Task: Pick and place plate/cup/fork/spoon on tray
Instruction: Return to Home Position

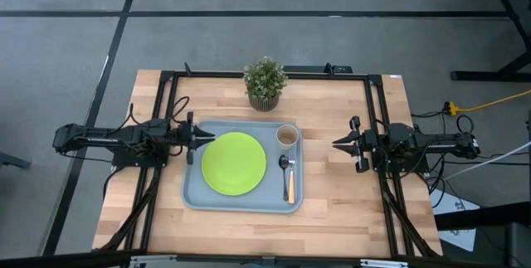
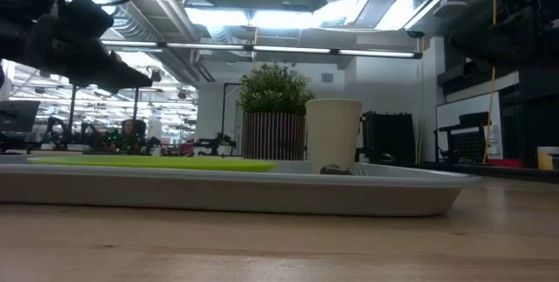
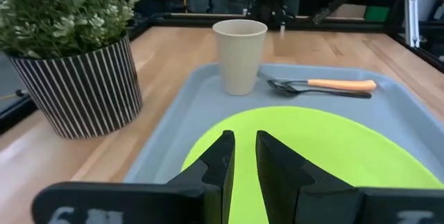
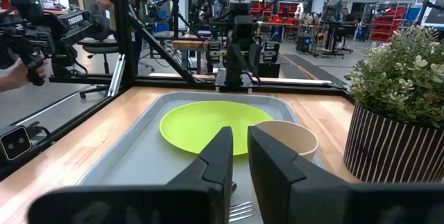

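- The left gripper [image 1: 202,138] has its fingers [image 3: 220,165] close together with only a narrow slot between them, holding nothing. It hovers just above the left rim of the tray [image 1: 192,192], with the tips pointing at the plate [image 1: 234,163]. If this arm drops or pushes forward, the tips could strike the rim or the plate and shift the whole tray.
- The right gripper [image 1: 336,144] also has its fingers [image 4: 219,156] nearly together and empty. It waits over the bare tabletop [image 1: 348,202], to the right of the tray and apart from it. A careless sweep to the left could hit the tray wall, or knock the cup [image 1: 287,137] if the arm comes in higher.
- The cup stands upright in the far right corner of the tray. It is tall and looks light, so I judge it is the easiest thing to tip over.
- The spoon [image 1: 284,165] and the fork [image 1: 289,185] lie side by side along the right edge of the tray, just near of the cup, and seem to touch. A bump of the tray could make them slide.
- The plate lies flat in the middle of the tray. All four things seem already placed, so the main risk I see is any further contact.
- The plant [image 1: 265,81] stands on the tabletop just beyond the far rim; a wide retreat could catch it.
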Available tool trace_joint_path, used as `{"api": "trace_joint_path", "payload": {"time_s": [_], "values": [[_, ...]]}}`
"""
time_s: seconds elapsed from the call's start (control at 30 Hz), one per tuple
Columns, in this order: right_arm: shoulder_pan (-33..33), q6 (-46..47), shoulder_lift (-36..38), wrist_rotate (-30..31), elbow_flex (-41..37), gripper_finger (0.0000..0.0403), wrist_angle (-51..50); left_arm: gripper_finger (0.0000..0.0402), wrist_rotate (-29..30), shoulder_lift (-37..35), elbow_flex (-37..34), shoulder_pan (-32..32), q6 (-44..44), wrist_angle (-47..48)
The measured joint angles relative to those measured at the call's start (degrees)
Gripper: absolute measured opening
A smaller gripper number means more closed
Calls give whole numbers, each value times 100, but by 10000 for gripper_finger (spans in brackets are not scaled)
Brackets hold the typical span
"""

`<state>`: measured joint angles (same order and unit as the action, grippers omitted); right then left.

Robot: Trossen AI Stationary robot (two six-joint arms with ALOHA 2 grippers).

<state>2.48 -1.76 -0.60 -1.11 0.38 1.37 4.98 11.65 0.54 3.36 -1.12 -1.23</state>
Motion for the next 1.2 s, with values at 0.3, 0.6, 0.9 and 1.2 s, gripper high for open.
{"api": "trace_joint_path", "payload": {"time_s": [0.3,0.6,0.9,1.2], "values": [[0,-5,-2,1,0,51,0,53,4,-1,0,0,-134,-2],[0,-13,-2,-1,0,51,0,53,4,-3,-2,0,-131,-4],[0,-2,-2,-1,0,51,0,53,4,-3,-4,0,-129,-4],[-1,-1,-4,0,0,51,0,53,6,-3,-4,0,-129,-5]]}}
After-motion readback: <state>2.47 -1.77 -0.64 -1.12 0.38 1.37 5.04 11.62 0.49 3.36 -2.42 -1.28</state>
